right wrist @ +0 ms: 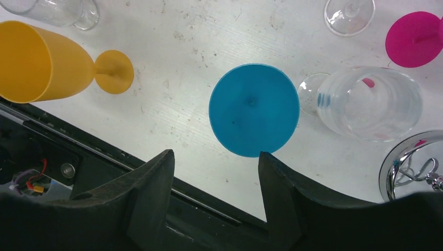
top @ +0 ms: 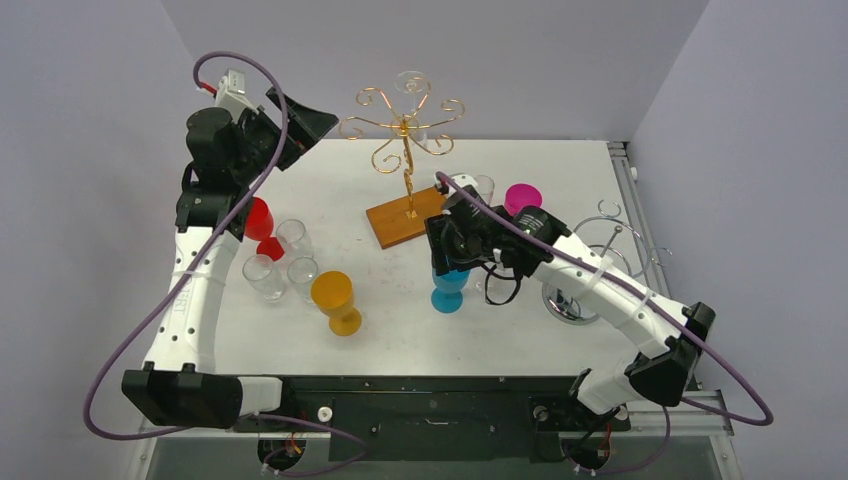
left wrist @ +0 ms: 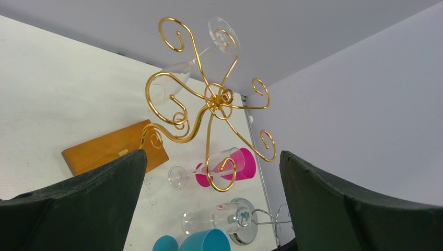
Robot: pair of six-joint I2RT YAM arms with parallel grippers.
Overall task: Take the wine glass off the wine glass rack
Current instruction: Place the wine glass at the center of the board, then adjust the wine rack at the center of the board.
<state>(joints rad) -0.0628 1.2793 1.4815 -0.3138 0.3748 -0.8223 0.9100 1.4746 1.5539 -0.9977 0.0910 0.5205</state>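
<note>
Our left arm rises steeply from its base, wrist held high, and our left gripper points right with its 2 fingers spread wide. Our right arm reaches low and leftward from its base. Its wrist is bent down, and our right gripper faces downward, its 2 jaws parted.

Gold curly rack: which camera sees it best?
The left wrist view: it sees the wine glass rack close up, curled arms and a clear wine glass hanging on it. The top view shows the whole rack, wooden base included, but small. The right wrist view misses it.
</note>
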